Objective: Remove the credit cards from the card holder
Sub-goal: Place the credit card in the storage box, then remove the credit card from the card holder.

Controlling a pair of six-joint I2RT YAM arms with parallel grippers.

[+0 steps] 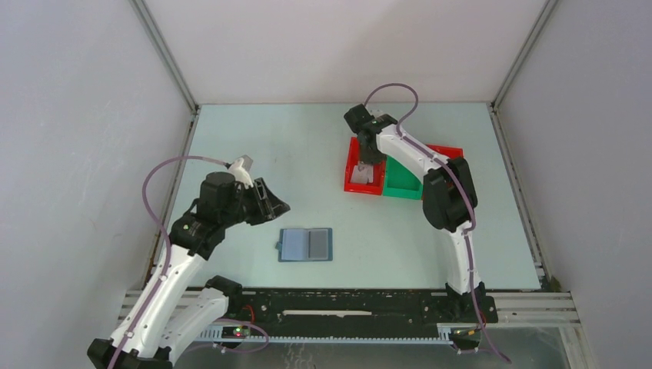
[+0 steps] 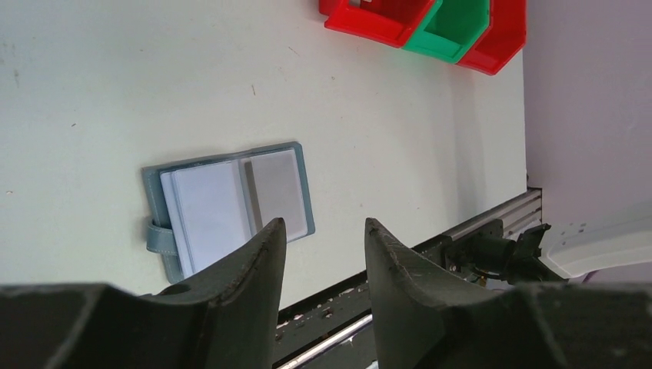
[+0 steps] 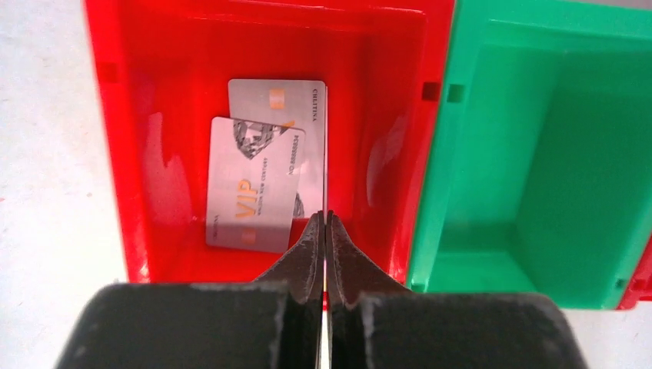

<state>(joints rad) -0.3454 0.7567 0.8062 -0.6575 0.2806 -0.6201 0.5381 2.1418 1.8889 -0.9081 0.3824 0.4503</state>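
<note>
The right gripper (image 3: pixel 326 218) has its jaws clamped on a thin card (image 3: pixel 326 192), seen edge-on above the red bin (image 3: pixel 115 154). Two silver cards (image 3: pixel 257 192) lie overlapped inside it. The left gripper (image 2: pixel 323 231) holds its jaws apart above the table (image 2: pixel 115 77). The card holder (image 2: pixel 231 204) lies open at centre-left, with a grey card (image 2: pixel 275 184) in its right half.

L claw (image 2: pixel 324 224) open; R claw (image 3: pixel 326 217) pinching credit card (image 3: pixel 327 154).

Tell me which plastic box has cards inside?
The red plastic bin under the right gripper holds two silver cards; the green plastic bin beside it is empty.
</note>
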